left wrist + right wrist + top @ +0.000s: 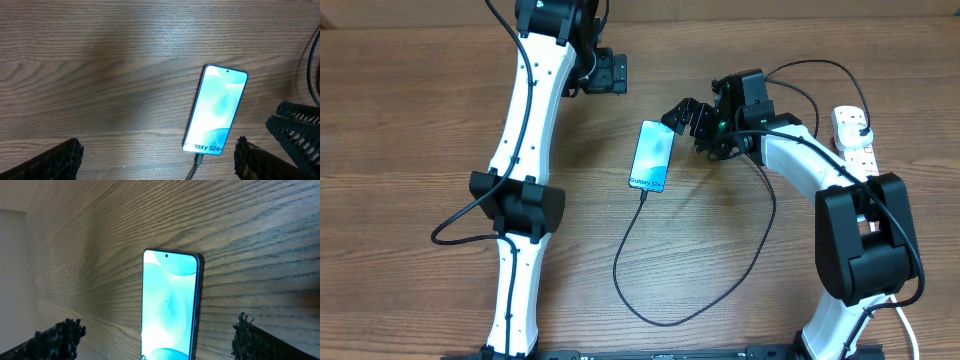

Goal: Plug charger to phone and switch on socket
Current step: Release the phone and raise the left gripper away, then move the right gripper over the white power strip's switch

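Note:
The phone (652,157) lies flat mid-table, its light-blue screen up. The charger's (620,265) connector tip (199,160) sits in the phone's near end. From there the thin black cable loops toward the front edge, then runs right and passes behind the right arm. The white socket (855,140) lies at the far right, partly hidden by that arm. My left gripper (618,72) is open, up and left of the phone (216,110). My right gripper (682,120) is open just off the phone's far right corner. The phone (170,310) shows between its fingers.
The black charger cable (815,68) arcs from behind the right wrist toward the socket. The right arm's base (865,240) stands in front of the socket. Another black cable (460,225) hangs off the left arm. The right gripper's fingers (295,132) show at the left wrist view's right edge.

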Controlling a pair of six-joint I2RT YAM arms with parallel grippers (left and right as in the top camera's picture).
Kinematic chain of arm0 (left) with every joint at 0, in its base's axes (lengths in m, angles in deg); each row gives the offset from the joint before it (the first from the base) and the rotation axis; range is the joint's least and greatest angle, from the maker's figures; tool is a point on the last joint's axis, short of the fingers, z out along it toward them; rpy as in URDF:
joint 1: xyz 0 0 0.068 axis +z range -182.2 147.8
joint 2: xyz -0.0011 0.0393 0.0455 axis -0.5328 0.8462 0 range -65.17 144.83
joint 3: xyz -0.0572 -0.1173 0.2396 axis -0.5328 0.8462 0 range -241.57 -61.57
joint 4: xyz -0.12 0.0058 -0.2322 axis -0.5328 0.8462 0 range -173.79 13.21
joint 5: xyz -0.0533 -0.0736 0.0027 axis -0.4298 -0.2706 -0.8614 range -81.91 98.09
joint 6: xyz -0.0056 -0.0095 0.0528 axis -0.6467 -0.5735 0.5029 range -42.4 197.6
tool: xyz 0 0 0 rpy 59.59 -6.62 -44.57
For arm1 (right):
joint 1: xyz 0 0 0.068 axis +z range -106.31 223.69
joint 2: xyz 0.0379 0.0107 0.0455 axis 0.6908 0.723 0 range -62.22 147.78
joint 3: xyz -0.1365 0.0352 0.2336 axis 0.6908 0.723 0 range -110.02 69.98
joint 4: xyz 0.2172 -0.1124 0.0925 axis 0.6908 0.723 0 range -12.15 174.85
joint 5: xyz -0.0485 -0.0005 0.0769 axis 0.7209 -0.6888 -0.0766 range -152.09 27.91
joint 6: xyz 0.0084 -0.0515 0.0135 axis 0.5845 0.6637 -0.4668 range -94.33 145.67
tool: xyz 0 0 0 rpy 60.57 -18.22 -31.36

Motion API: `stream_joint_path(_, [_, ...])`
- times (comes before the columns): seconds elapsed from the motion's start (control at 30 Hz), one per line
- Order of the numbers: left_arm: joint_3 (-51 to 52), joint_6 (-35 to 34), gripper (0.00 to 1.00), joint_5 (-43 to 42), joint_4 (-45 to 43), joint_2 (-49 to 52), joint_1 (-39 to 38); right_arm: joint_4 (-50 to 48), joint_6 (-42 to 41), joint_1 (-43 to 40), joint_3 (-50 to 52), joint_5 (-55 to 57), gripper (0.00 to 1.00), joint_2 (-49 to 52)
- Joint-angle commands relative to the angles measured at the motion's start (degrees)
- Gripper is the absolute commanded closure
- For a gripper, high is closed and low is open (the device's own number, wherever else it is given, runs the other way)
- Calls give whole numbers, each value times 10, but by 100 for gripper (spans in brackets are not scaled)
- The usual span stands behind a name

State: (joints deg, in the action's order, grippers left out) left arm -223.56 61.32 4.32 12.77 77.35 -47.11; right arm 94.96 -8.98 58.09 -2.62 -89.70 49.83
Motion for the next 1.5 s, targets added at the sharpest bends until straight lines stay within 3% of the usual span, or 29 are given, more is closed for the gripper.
stream_joint_path(0.0, [-11,10,0,8,2,1,1,0,5,5,-5,6,0,-2])
stream_joint_path(0.43, [-11,10,0,8,2,1,0,97,37,-18,-23,31,0,-80])
stream_joint_path(0.73, [-11,10,0,8,2,1,1,359,82,-71,-127,198,0,-195])
stream_joint_path(1.07, [-11,10,0,8,2,1,0,439,81,-194,-130,404,0,-217])
stream_joint_path(1.27, [-11,10,0,8,2,1,2,417,99,-321,-130,382,0,-217])
stream_joint_path(1.47, [-11,10,0,8,2,1,2,353,218,-459,-130,191,0,-215])
